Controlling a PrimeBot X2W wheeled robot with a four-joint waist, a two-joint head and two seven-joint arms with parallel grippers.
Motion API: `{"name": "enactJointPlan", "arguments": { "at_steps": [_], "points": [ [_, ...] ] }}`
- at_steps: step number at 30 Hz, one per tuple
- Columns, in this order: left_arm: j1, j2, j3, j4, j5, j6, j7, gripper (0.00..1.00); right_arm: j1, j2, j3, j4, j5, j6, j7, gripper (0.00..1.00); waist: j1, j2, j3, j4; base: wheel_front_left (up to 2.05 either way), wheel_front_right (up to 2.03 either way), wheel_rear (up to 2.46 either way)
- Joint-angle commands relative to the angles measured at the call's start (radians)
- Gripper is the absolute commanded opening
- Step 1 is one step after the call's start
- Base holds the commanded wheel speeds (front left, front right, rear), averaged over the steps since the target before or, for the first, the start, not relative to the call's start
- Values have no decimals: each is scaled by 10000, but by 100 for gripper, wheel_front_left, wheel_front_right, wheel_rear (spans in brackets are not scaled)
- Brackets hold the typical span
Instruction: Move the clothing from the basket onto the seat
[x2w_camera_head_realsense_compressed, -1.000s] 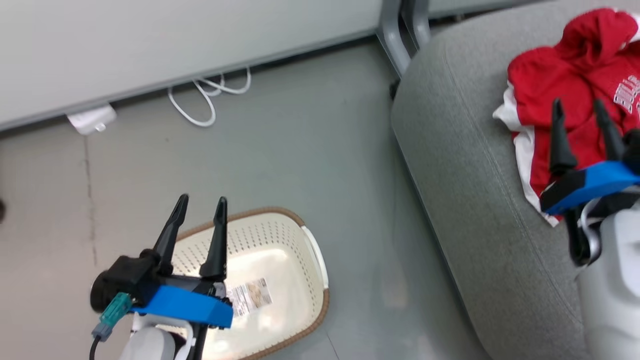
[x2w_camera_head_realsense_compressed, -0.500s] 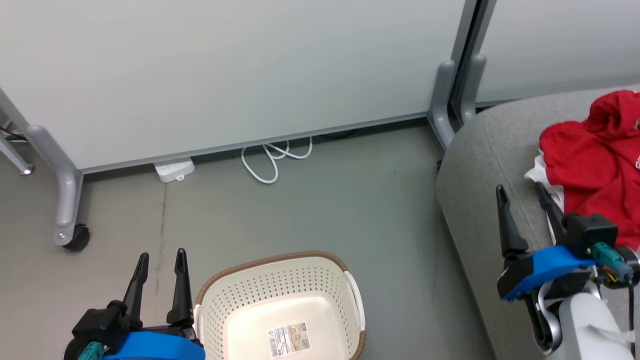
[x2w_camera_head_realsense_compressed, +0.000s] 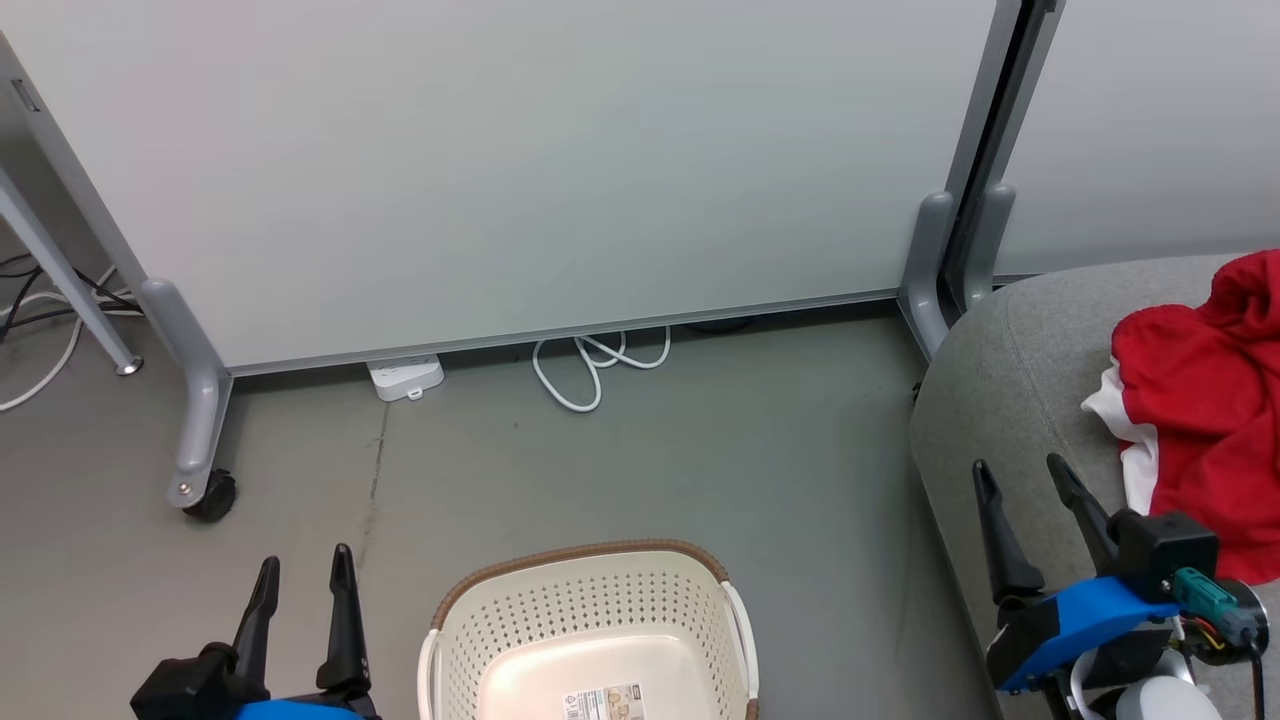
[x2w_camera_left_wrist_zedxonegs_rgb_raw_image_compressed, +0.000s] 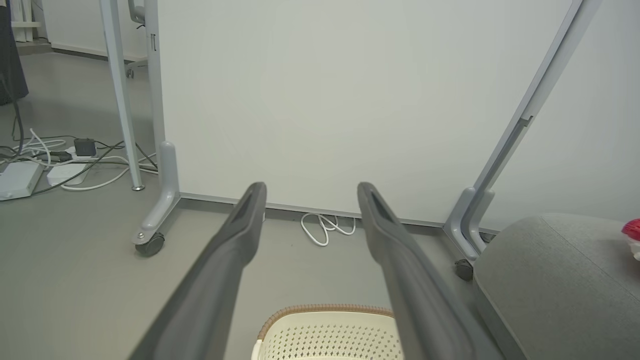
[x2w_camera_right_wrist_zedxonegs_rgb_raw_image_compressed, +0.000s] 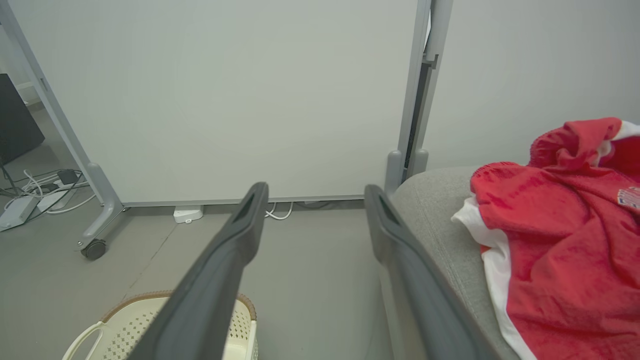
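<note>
The red clothing (x2w_camera_head_realsense_compressed: 1205, 420) with white trim lies heaped on the grey seat (x2w_camera_head_realsense_compressed: 1000, 400) at the right; it shows large in the right wrist view (x2w_camera_right_wrist_zedxonegs_rgb_raw_image_compressed: 560, 240). The cream basket (x2w_camera_head_realsense_compressed: 590, 630) with a brown rim stands on the floor at bottom centre, only a label inside. My left gripper (x2w_camera_head_realsense_compressed: 300, 570) hangs open to the basket's left, nothing between its fingers. My right gripper (x2w_camera_head_realsense_compressed: 1015, 468) is open above the seat's front edge, left of the clothing and apart from it.
White partition panels on grey wheeled legs (x2w_camera_head_realsense_compressed: 200, 440) stand behind the basket. A white cable coil (x2w_camera_head_realsense_compressed: 590, 365) and power strip (x2w_camera_head_realsense_compressed: 405, 378) lie at the panel's foot. More cables (x2w_camera_left_wrist_zedxonegs_rgb_raw_image_compressed: 45, 160) lie at far left. Grey floor separates basket and seat.
The head camera has tilted up, so the panels came into view and basket and seat slid down the picture. My right gripper has drawn back off the clothing; both stay open.
</note>
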Motion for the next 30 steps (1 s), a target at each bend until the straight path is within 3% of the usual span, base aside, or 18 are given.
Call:
{"name": "enactJointPlan", "arguments": {
  "at_steps": [1,26,27,30],
  "points": [
    [132,32,22,28,-45,-29,-25,100,174,5,7,-71,28,1,12,100,2,0,-11,12,0,0,0],
    [30,128,-125,231,-139,-30,-26,100,335,8,56,-126,417,1,37,100,2,0,-1,14,0,0,0],
    [94,64,-137,243,-108,0,6,0,192,2,33,-107,367,0,70,0,2,0,0,12,0,0,0],
    [196,-13,-169,506,-140,0,65,0,278,31,14,187,395,0,105,0,2,0,0,12,0,0,0]
  ]
}}
